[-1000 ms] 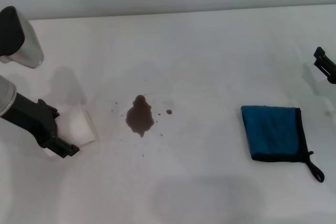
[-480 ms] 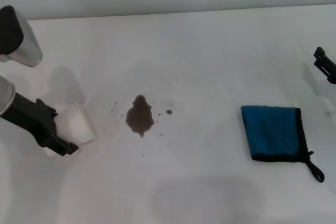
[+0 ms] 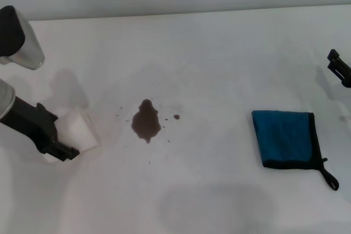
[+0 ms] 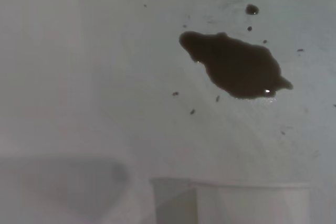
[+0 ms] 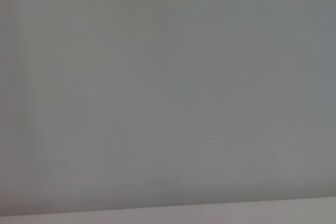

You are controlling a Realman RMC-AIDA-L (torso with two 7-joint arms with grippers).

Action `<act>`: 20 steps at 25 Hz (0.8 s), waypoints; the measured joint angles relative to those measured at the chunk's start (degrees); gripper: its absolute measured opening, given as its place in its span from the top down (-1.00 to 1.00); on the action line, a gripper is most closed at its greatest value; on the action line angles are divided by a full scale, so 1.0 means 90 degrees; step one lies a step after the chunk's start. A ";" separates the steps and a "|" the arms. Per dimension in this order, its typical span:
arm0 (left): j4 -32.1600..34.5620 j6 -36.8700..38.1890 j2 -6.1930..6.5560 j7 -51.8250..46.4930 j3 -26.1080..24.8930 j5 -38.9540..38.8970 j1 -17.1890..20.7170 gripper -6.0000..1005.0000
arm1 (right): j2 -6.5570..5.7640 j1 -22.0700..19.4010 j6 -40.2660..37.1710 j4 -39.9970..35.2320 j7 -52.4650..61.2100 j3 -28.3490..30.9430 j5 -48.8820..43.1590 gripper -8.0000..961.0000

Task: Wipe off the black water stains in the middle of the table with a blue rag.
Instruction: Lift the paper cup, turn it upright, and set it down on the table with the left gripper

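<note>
The black water stains [image 3: 146, 123] form a dark pear-shaped blot with small specks around it in the middle of the white table [image 3: 219, 53]. The left wrist view shows the same stains [image 4: 233, 66] up close. The blue rag [image 3: 285, 138], black-trimmed with a corner loop, lies flat to the right of the blot, untouched. My left gripper [image 3: 67, 149] is at the left, well away from the blot, closing on a white paper cup [image 3: 82, 130], whose rim [image 4: 247, 192] shows in the left wrist view. My right gripper [image 3: 339, 68] pokes in at the right edge, beyond the rag.
The left arm's silver and black link [image 3: 19, 39] hangs over the table's far left. The table's far edge [image 3: 192, 12] meets a grey wall. The right wrist view shows only plain grey surface.
My left gripper has drifted slightly left, away from the blot, taking the paper cup with it. The rag, the stains and the right gripper have not moved.
</note>
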 joint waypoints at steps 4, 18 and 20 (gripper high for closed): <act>-0.0015 -0.0001 0.0003 -0.0011 0.0000 -0.0012 -0.0035 -0.34 | 0.0000 0.0000 0.0002 0.0000 -0.0002 0.0000 0.0000 -0.82; -0.0195 0.0043 0.0000 0.0064 -0.0011 -0.0940 0.0027 -0.18 | 0.0000 -0.0001 0.0053 -0.0032 -0.0003 0.0000 0.0000 -0.82; -0.0195 0.0092 0.0004 0.0205 -0.0011 -0.1330 0.0092 -0.17 | 0.0000 -0.0001 0.0054 -0.0051 -0.0003 0.0000 0.0000 -0.82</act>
